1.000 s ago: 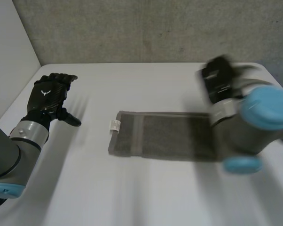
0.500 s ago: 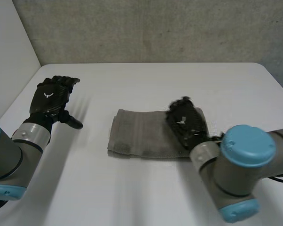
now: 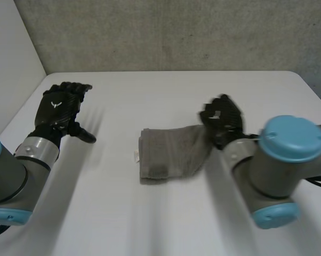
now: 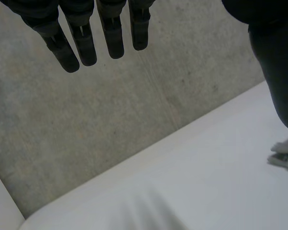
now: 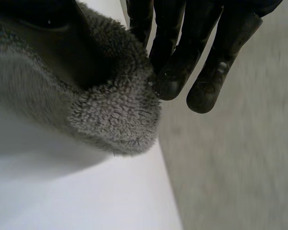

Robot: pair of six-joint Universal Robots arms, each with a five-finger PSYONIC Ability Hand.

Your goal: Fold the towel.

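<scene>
Mid-fold, with the right hand [image 3: 223,120] pinching the right end of the towel [image 3: 168,154] against its fingers [image 5: 175,72], lifted off the table [image 3: 150,224] and drawn toward the left edge. Now bunched near the table's middle, far shorter than the long flat strip of a second ago. Means a first fold roughly half made, judging by the raised end; likely yet to be laid down and squared. Left hand [image 3: 58,109] open, fingers [image 4: 84,45] straight, above the table near the far left corner, well apart from the towel. Small white label [image 3: 135,156] at the towel's left end. No obstacle visible along the way.
</scene>
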